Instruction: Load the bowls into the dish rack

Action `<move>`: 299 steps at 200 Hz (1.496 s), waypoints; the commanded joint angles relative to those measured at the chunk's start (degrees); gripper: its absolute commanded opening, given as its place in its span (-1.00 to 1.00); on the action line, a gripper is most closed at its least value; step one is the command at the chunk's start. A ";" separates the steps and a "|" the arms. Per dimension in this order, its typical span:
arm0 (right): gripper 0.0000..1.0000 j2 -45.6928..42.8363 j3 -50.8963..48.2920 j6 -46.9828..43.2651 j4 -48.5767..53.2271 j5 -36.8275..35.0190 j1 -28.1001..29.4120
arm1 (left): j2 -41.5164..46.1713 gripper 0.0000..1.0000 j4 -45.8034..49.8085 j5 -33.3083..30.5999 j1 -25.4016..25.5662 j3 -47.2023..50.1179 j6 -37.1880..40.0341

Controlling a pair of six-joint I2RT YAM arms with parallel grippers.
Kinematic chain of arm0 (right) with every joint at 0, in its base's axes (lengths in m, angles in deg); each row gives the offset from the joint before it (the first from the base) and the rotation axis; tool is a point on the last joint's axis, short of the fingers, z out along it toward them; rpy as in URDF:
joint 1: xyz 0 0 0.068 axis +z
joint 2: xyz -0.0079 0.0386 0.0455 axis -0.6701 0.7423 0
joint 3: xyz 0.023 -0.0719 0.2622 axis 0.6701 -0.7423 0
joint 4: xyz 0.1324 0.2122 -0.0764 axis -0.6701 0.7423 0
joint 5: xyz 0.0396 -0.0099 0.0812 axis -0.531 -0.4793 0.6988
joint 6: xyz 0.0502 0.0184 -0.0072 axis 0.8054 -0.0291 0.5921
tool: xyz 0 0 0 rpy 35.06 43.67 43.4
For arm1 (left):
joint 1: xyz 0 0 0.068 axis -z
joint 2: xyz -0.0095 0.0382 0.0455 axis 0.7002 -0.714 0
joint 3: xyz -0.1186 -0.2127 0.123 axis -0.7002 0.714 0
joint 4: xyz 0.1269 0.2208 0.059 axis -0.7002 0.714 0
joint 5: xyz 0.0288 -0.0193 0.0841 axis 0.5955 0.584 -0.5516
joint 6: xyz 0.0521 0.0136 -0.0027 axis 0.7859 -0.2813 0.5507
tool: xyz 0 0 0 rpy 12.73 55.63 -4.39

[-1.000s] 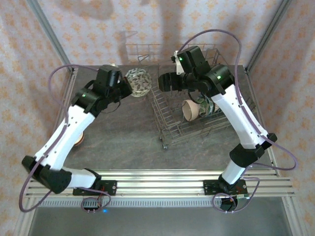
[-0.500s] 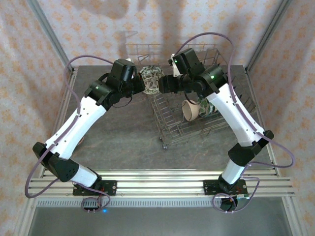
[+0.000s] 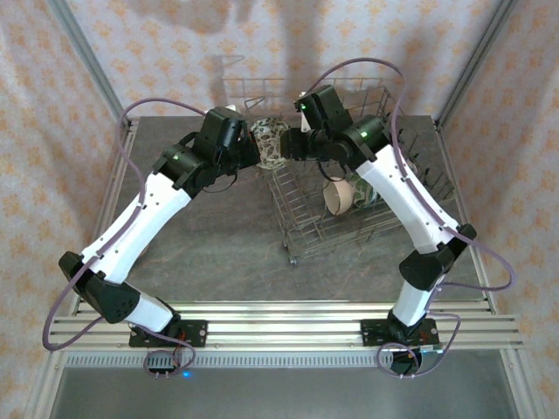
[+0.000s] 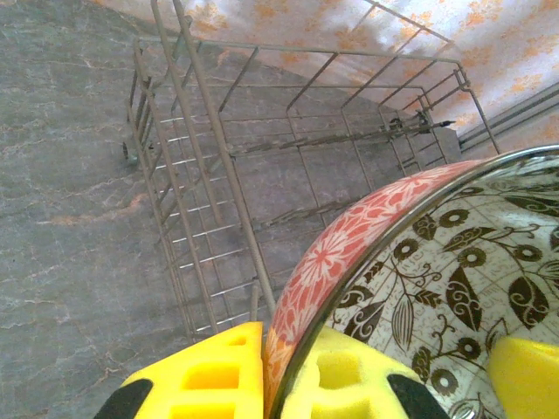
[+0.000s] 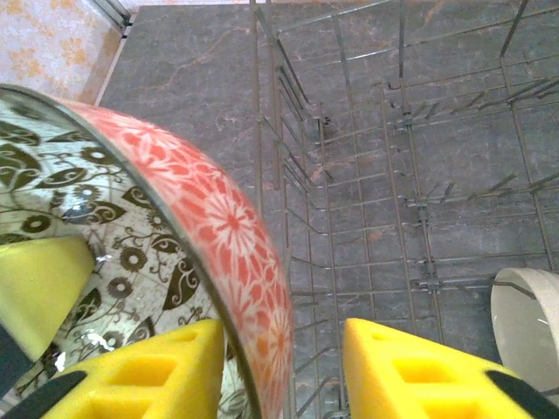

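On the right half of the table [image 3: 218, 244], the dish rack [image 3: 301, 229] carries a cream bowl [image 3: 339, 197] and a patterned bowl [image 3: 370, 190], both on edge. Farther back, above the rack's left edge, my left gripper [image 3: 254, 150] clamps the rim of the leaf-lined bowl [image 3: 271, 144], whose mouth faces the overhead camera. My right gripper [image 3: 293, 147] straddles the rim with its jaws parted.

The 2 arms, left arm [image 3: 140, 212] and right arm [image 3: 406, 205], have white links, black joints (small green lights glow on them), looping purple cables [image 3: 105, 131] and blocky yellow fingers [image 4: 244, 349].
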 commanded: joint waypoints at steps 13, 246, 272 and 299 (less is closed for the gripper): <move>-0.32 -0.13 0.54 1.20 -0.72 -2.13 -0.15 | -0.70 -1.00 -1.50 -2.64 0.53 -1.73 0.48; -0.67 2.31 3.67 0.54 1.04 -5.67 -0.26 | -3.78 -1.00 1.23 -3.97 0.75 -5.36 2.57; -0.87 2.19 3.67 0.61 0.95 -5.63 -0.25 | -4.36 -0.81 1.04 -2.74 0.82 -5.75 2.68; -0.94 2.70 4.46 0.92 1.75 -8.12 -0.43 | -5.25 0.00 0.07 -0.05 0.82 -6.64 2.93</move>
